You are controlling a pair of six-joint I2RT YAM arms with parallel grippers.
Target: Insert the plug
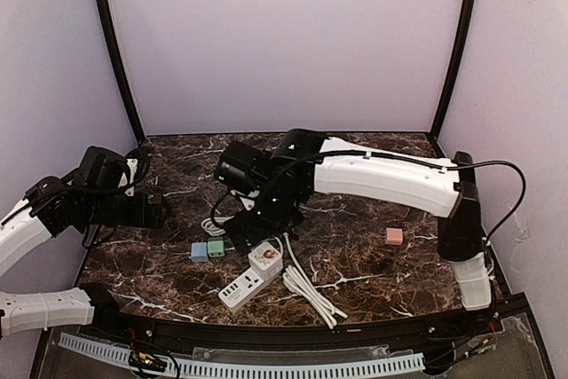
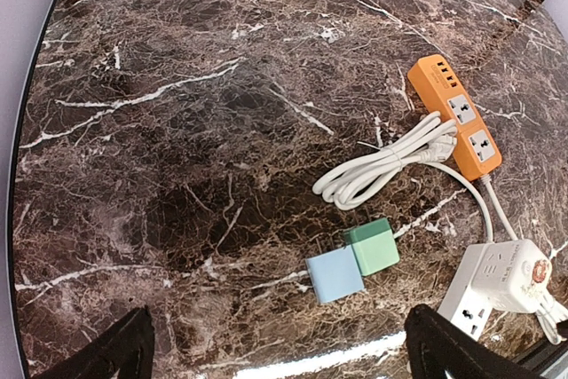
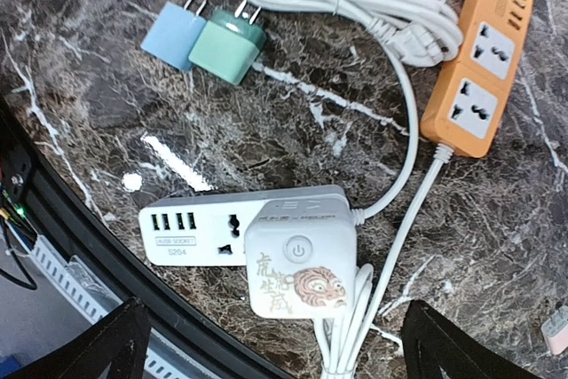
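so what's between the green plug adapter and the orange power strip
A bundled white cable lies between the green plug adapter and the orange power strip. The left wrist view shows it most clearly.

Open tabletop (image 2: 160,86) beside coiled cord (image 2: 382,166) and orange strip (image 2: 457,117)

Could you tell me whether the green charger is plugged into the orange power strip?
No, the green charger lies beside the blue charger, prongs bare, apart from the orange power strip.
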